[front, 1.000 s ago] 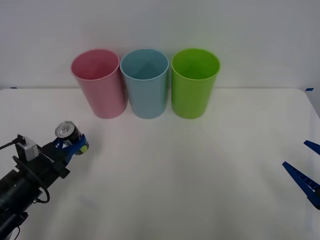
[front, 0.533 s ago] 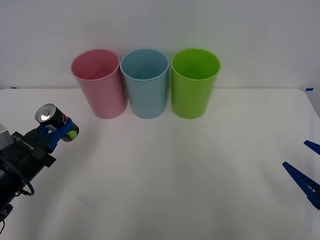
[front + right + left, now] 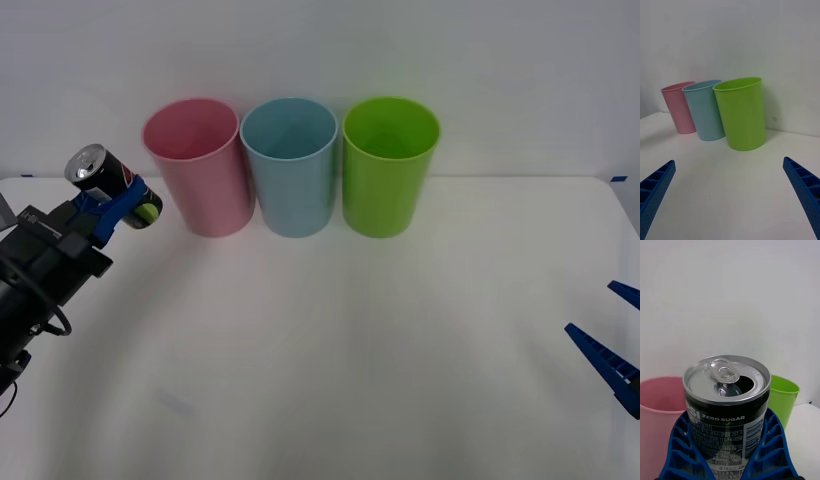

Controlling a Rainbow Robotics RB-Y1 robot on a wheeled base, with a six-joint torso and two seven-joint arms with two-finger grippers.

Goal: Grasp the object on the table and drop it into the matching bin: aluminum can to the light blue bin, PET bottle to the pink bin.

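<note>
1. Left gripper [image 3: 118, 205] is clamped on the can [image 3: 100, 177] and has climbed since a second ago, so the can is now well off the table [image 3: 330, 350].
2. Pink bin [image 3: 198, 165] is just to its right, with the blue bin [image 3: 291, 165] past that.
3. Right gripper [image 3: 612, 345] hasn't budged, fingers spread wide, low at the right edge.

The left arm [image 3: 35, 275] is black and blocky, with a thin black cable looping beside it. Its gripper [image 3: 112, 207] has blue fingers [image 3: 769, 444], ribbed in an open lattice. The right gripper [image 3: 612, 345] has matching blue, tapered, ribbed fingers [image 3: 803, 187].
</note>
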